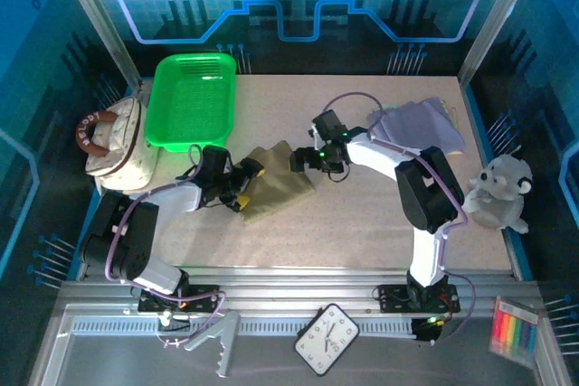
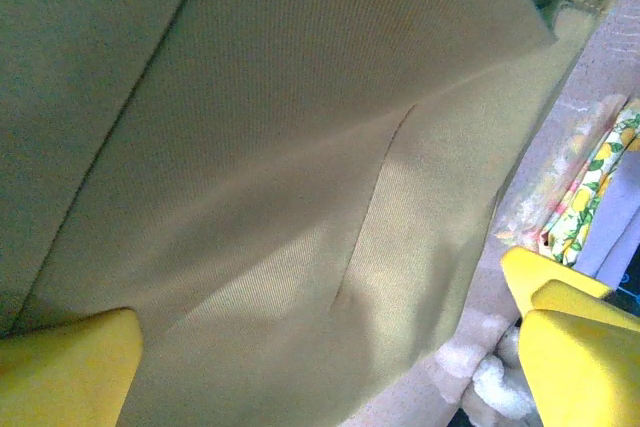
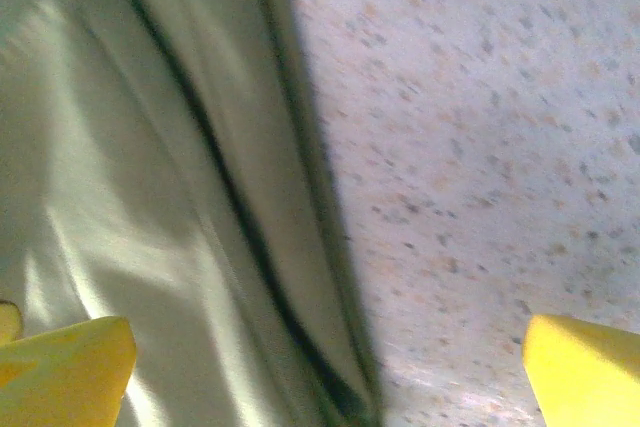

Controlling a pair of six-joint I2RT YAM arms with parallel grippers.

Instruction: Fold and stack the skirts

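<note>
The khaki-tan skirt (image 1: 276, 180) lies folded in the middle of the table. My left gripper (image 1: 242, 183) stands open at its left edge, and in the left wrist view the khaki skirt (image 2: 280, 147) spreads between the wide-apart yellow fingers (image 2: 65, 372). My right gripper (image 1: 304, 161) is open over the skirt's right edge; its wrist view shows the khaki skirt's layered fold (image 3: 170, 207) beside bare table, nothing pinched. The lavender-grey skirt (image 1: 421, 124) lies at the back right on the leafy-print skirt (image 2: 598, 175), whose edge peeks out.
A green basket (image 1: 192, 97) stands at the back left, with a cream handbag (image 1: 116, 144) beside it. A white plush toy (image 1: 499, 192) sits at the right edge. A clock (image 1: 327, 339) and markers (image 1: 517, 330) lie on the front rail.
</note>
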